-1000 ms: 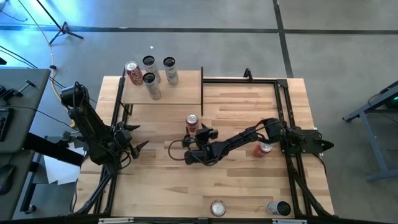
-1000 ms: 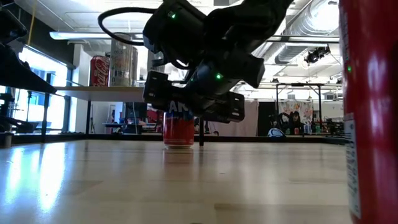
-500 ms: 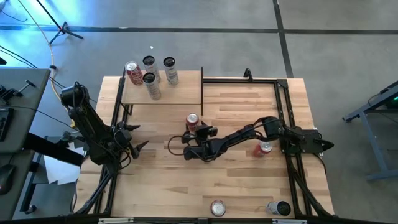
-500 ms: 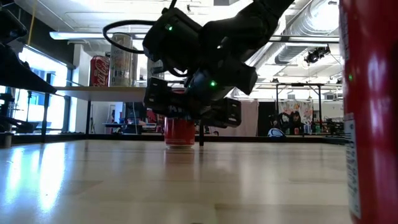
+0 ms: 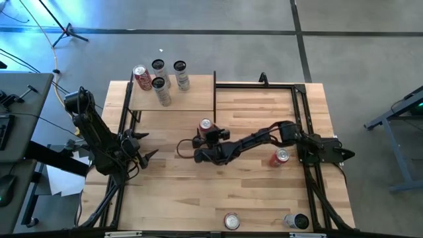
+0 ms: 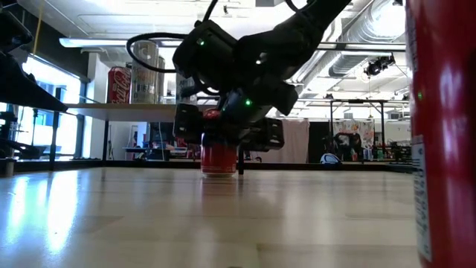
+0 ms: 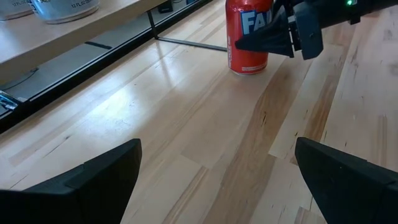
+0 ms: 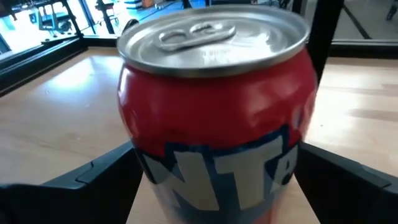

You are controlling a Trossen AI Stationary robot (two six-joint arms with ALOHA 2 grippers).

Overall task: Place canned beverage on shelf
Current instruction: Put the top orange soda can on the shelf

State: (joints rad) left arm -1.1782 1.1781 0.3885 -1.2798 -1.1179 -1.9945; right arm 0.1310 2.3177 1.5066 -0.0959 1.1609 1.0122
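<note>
Since a second ago we are reaching our right gripper [image 5: 206, 134] farther across the counter [image 5: 251, 198], and it is now closing in on the red can [image 5: 205, 125] instead of hanging short of it. Our left gripper [image 5: 142, 147] is waiting well off to the side, fingers spread wide, holding nothing.

From the right wrist the can [image 8: 214, 106] is filling the space ahead of the gripper, upright, with a dark finger [image 8: 68, 186] showing on each side of it. So the fingers are standing apart and flanking the can, and we are judging that they are not yet pressing on it. In the low view the gripper [image 6: 223, 132] is hanging at the can's upper half, the can [image 6: 219, 156] resting on the counter.

We are in the grasping step. The shelf [image 5: 173, 97] is lying beyond the gripper, past the can, and is already carrying four cans [image 5: 158, 82] toward one end; its nearer end looks bare.

Next we are needing to settle the fingers level around the can's middle, close them firmly, then lift straight up high enough to clear the shelf's board and black posts before carrying it over.
</note>
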